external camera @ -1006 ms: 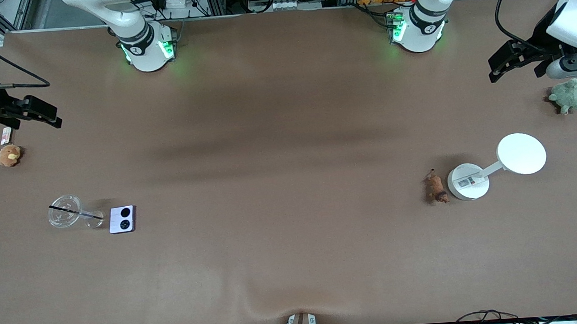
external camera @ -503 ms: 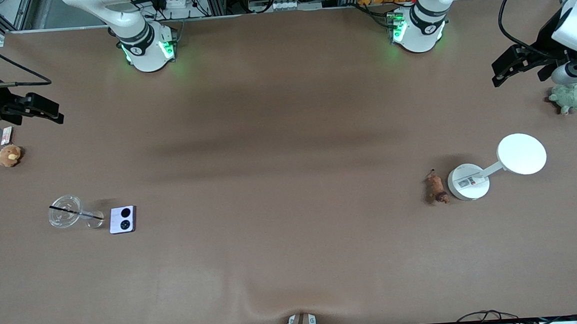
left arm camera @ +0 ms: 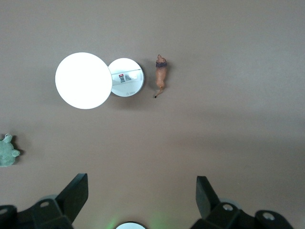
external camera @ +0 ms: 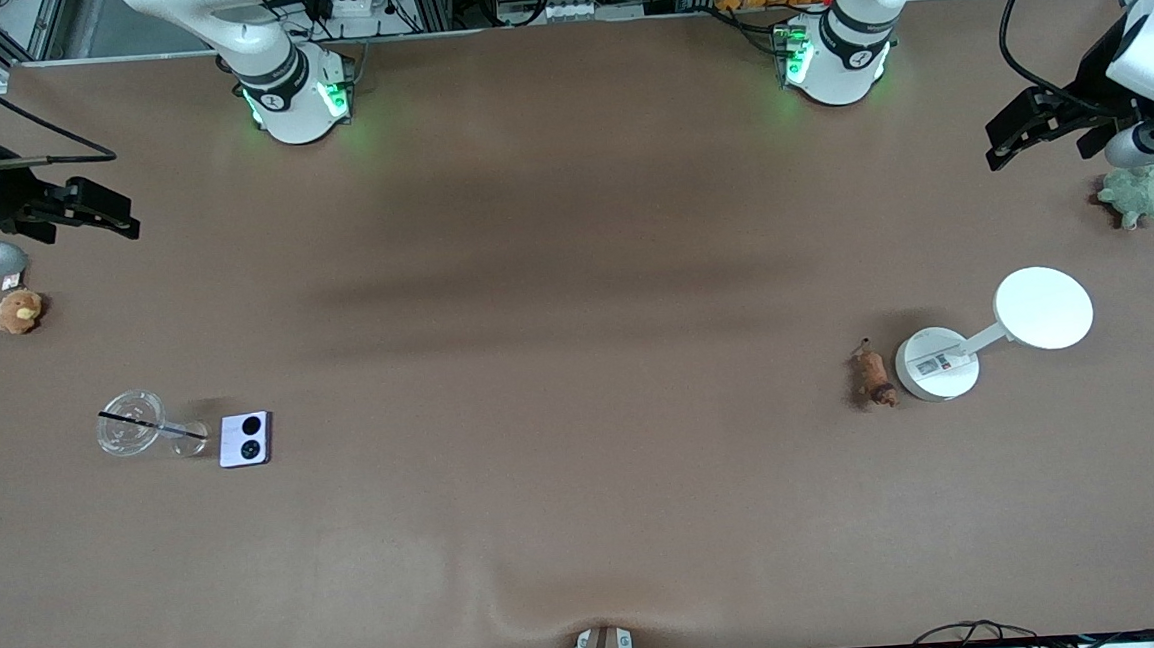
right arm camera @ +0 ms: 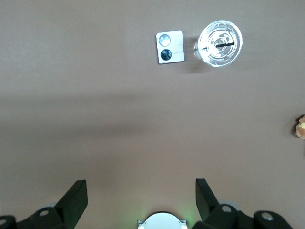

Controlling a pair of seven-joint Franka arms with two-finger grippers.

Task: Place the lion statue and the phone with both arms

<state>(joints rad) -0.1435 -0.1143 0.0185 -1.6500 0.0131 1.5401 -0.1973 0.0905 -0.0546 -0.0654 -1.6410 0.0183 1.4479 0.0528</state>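
- Only the right gripper has been shifting a little over the last second: it has been sliding toward the middle of the table, and the left gripper [external camera: 1002, 143] has been staying nearly still beside the green plush turtle [external camera: 1133, 195].
- The right gripper is hanging in the air over the bare brown table [external camera: 589, 524] at the right arm's end, with its two black fingers [right arm camera: 76, 198] spread wide apart and holding nothing.
- The left gripper is hanging over the left arm's end of the table, beside the turtle, and its fingers [left arm camera: 76, 191] are also standing wide apart and holding nothing.
- The small, nearly square pale lilac-white phone [external camera: 245, 439] with two round black circles is lying flat on the table, toward the right arm's end.
- It is sitting just beside a clear plastic cup [external camera: 132, 423] that is holding a thin black straw.
- The tiny orange-brown lion statue [external camera: 874, 378] with a dark head is lying on its side toward the left arm's end of the table.
- It is resting just beside the round base of a white stand with a disc [external camera: 988, 334].
- A fluffy round brown plush toy [external camera: 17, 311] is sitting near the right gripper, at the table's edge.
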